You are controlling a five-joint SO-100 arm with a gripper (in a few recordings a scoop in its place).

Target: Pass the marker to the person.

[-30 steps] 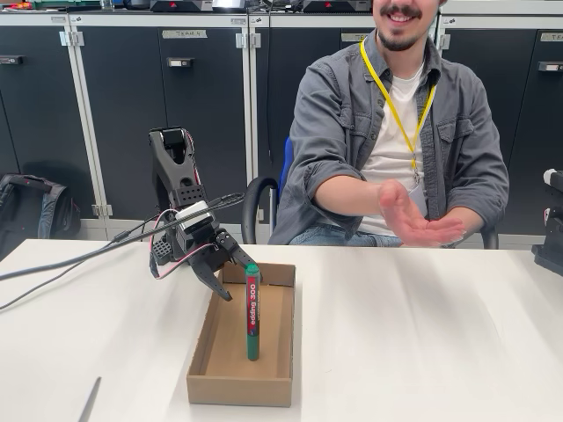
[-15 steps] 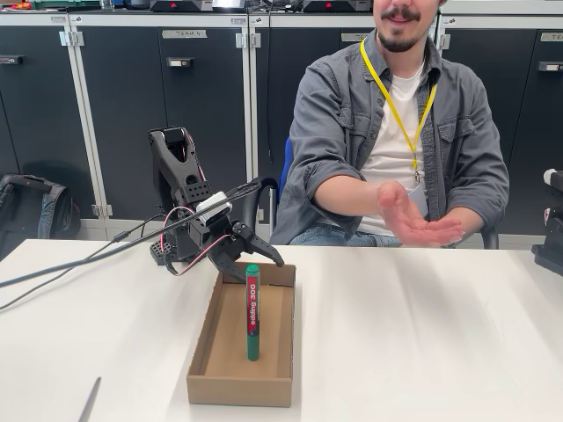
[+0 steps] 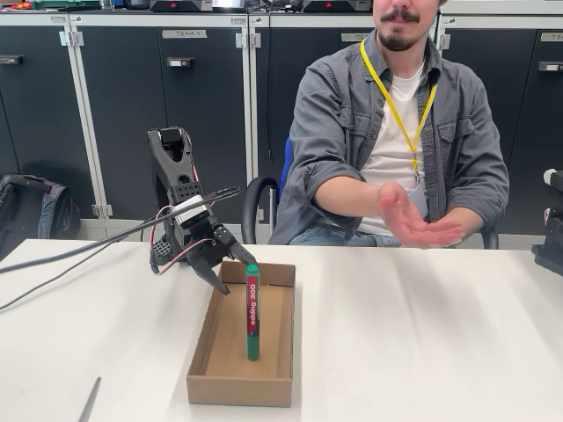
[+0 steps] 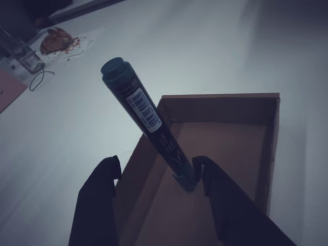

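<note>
One barcode on marker [image 4: 146, 125], wrist view

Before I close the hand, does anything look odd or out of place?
Yes: the marker stands upright on its end in the cardboard box instead of lying flat, so a nudge could tip it. The hand is open beside its top, not gripping. The person's palm waits beyond the box.

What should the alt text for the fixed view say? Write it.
A green marker stands upright in an open cardboard box on a white table, with the black gripper open beside its top. Behind the table a seated person holds out an open hand.
</note>
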